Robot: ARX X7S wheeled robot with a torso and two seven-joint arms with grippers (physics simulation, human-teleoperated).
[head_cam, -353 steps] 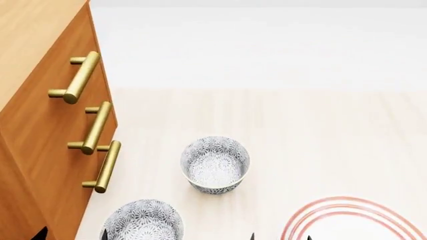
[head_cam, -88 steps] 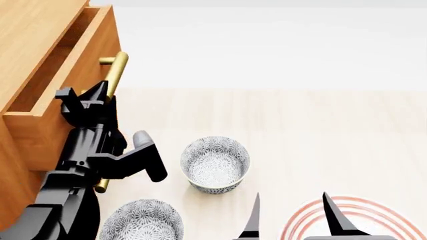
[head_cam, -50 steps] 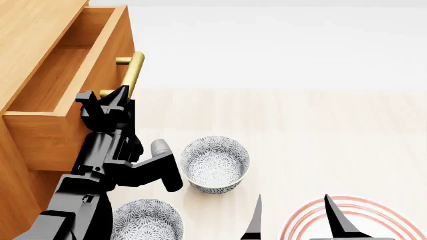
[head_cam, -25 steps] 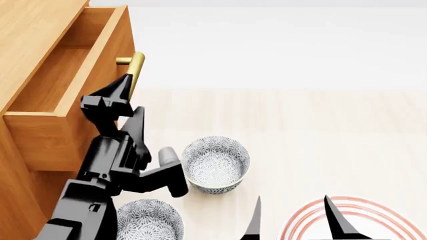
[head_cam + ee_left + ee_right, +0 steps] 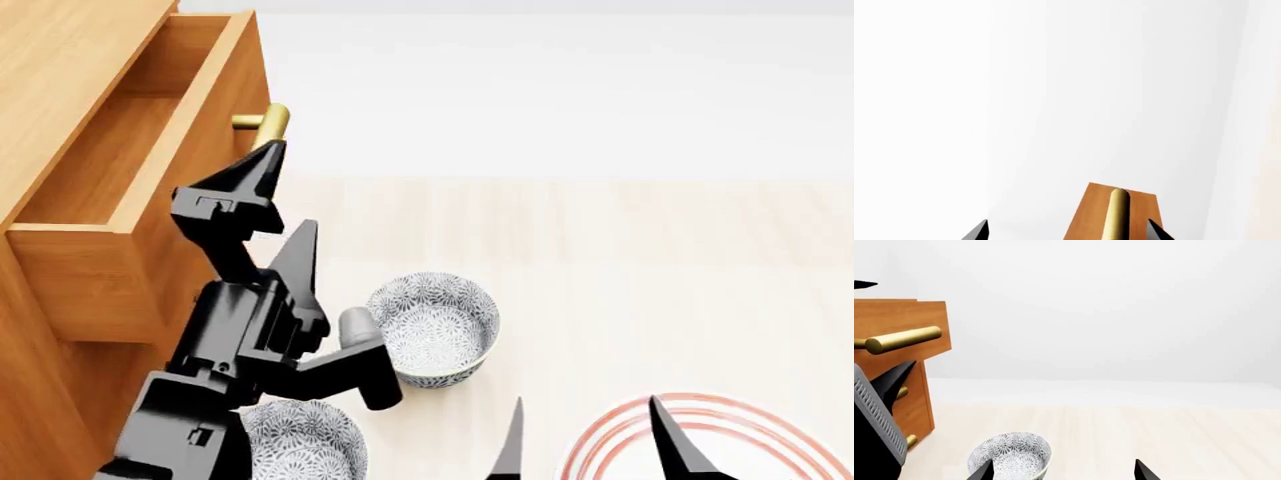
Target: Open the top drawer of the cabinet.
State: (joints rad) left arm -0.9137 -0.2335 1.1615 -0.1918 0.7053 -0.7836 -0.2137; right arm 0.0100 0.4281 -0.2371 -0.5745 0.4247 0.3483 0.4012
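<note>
The cabinet (image 5: 60,70) stands at the left of the head view. Its top drawer (image 5: 127,165) is pulled out, and the bare wood box inside shows. The far end of the drawer's brass handle (image 5: 272,121) sticks out past my left gripper (image 5: 288,190), which is open, with one fingertip just below the handle's end. In the left wrist view the drawer front (image 5: 1087,215) and handle (image 5: 1119,212) lie between the spread fingers of the left gripper (image 5: 1067,232), apart from both. My right gripper (image 5: 587,450) is open low over the floor and holds nothing.
Two patterned bowls sit on the floor: one bowl (image 5: 430,328) beside my left arm, another bowl (image 5: 300,440) partly under it. A red-ringed round mat (image 5: 714,435) lies under the right gripper. The right wrist view shows the lower drawers' handles (image 5: 899,392) beneath the open drawer.
The drawer slid out until about a second ago and has stayed there. My left gripper has since opened off the handle and drawn back and to the right. The right gripper is unmoved.
</note>
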